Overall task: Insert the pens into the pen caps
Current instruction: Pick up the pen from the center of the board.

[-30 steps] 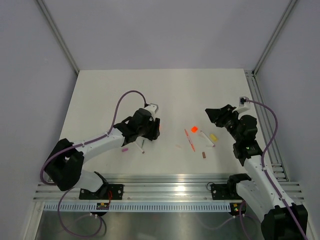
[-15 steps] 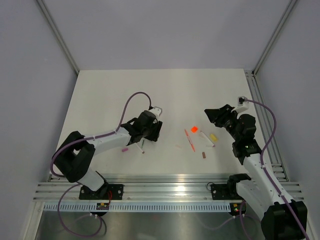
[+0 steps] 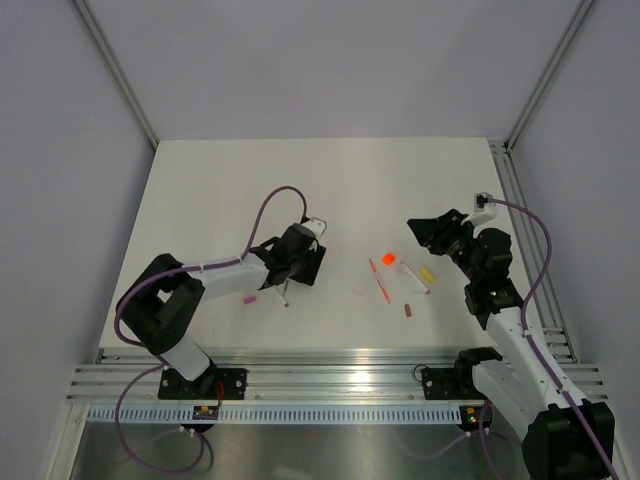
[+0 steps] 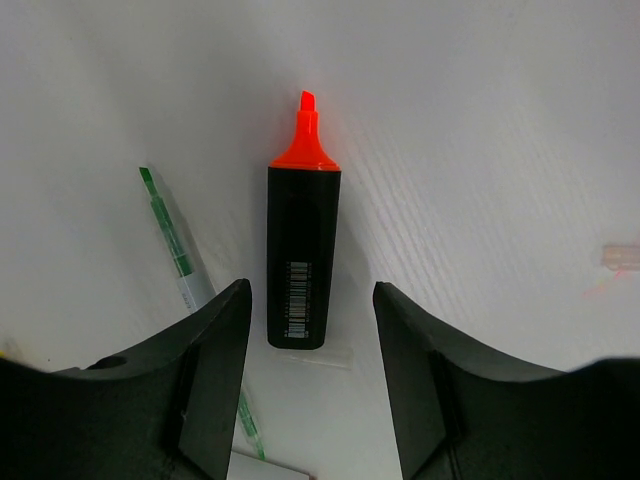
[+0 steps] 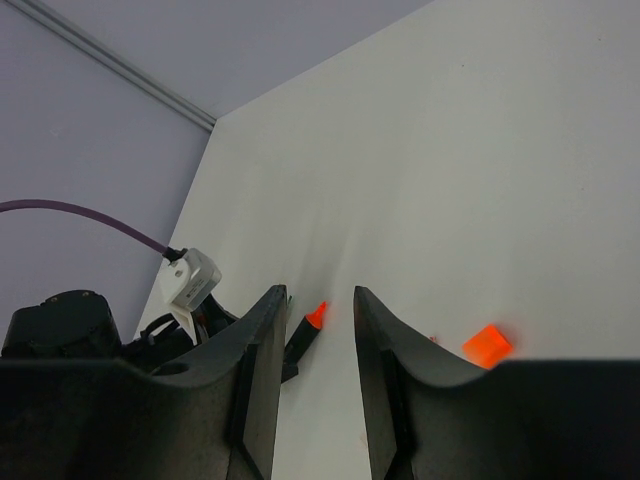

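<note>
Since a second ago my left arm has folded in, its elbow drawn nearer its own base, while my left gripper (image 4: 312,296) has shifted only a little over the table (image 3: 200,200). Its fingers stand about half open, one on each side of the black highlighter (image 4: 303,240), with a gap showing on both sides — nothing is gripped. That highlighter lies flat, its orange tip pointing out past my fingertips. A thin pen with green ink (image 4: 172,240) lies just beside it and runs under one finger. My right gripper (image 5: 318,295) is about a third open and empty — the orange cap (image 5: 487,344) lies on the table near it, well apart from the highlighter.
</note>
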